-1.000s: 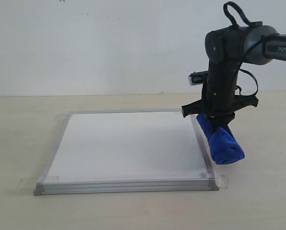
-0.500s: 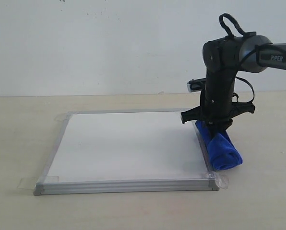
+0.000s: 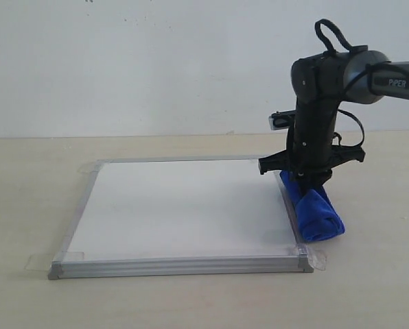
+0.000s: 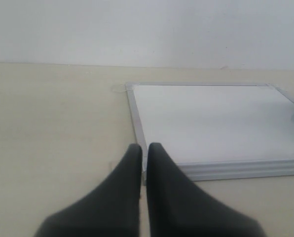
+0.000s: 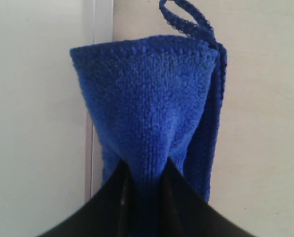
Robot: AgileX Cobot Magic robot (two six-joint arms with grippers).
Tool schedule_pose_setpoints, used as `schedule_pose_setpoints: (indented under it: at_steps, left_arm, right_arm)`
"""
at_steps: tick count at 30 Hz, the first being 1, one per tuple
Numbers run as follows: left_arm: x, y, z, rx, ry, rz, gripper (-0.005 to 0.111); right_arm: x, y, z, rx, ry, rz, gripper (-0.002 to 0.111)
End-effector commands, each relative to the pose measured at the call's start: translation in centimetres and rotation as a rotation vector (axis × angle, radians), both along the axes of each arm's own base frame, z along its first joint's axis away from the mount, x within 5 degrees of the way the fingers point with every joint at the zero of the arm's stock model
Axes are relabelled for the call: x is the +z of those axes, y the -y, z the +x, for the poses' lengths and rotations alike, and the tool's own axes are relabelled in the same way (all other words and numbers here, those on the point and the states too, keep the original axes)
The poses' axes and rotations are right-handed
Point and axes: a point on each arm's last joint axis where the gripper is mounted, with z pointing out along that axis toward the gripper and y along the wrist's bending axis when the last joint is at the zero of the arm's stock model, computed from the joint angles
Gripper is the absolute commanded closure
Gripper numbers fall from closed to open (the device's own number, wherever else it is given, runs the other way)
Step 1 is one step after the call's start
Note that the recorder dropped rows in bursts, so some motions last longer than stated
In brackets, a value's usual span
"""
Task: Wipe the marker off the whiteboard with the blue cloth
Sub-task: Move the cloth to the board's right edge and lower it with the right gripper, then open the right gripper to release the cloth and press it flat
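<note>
The whiteboard lies flat on the table, its white surface blank; no red marker lines show in any view. The blue cloth is a rolled bundle lying along the board's right frame edge, resting partly on the frame and partly on the table. My right gripper is shut on the cloth's middle; in the right wrist view the cloth fans out from between the jaws of that gripper, its small loop at the far end. My left gripper is shut and empty, near a corner of the whiteboard.
The board sits on a pale wooden table before a white wall. Clear tape tabs hold the board's corners. The right arm stands upright over the board's far right corner.
The right arm has shifted slightly left and lowered, bringing the blue cloth down against the board's right frame edge. Since half a second ago it has barely moved.
</note>
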Motion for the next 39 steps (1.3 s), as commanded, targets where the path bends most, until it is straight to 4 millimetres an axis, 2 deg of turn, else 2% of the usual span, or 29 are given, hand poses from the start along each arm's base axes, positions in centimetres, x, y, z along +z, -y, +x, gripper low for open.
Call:
schedule_pose_setpoints:
  at_steps: [1,19,21,23,25,31,39]
  left_arm:
    - [-0.1,0.0,0.0,-0.002,0.003,0.001,0.103]
    - [-0.1,0.0,0.0,-0.002,0.003,0.001,0.103]
    - [-0.1,0.0,0.0,-0.002,0.003,0.001,0.103]
    - [-0.1,0.0,0.0,-0.002,0.003,0.001,0.103]
    - [-0.1,0.0,0.0,-0.002,0.003,0.001,0.103]
    - [-0.1,0.0,0.0,-0.002,0.003,0.001,0.103]
    - [-0.1,0.0,0.0,-0.002,0.003,0.001,0.103]
  right_arm:
    - [0.2,0.6,0.2,-0.016,0.010,-0.002,0.108]
    - [0.2,0.6,0.3,-0.013,0.018,-0.006,0.107]
    - [0.2,0.6,0.3,-0.013,0.018,-0.006,0.095]
    - [0.2,0.6,0.3,-0.015,0.018,-0.005,0.074]
    - [0.2,0.6,0.3,-0.028,0.017,-0.005,0.064]
    - [0.9,0.7,0.0,-0.043,0.001,-0.010,0.064]
    - [4.4,1.1,-0.4,-0.036,0.077,-0.012,0.064]
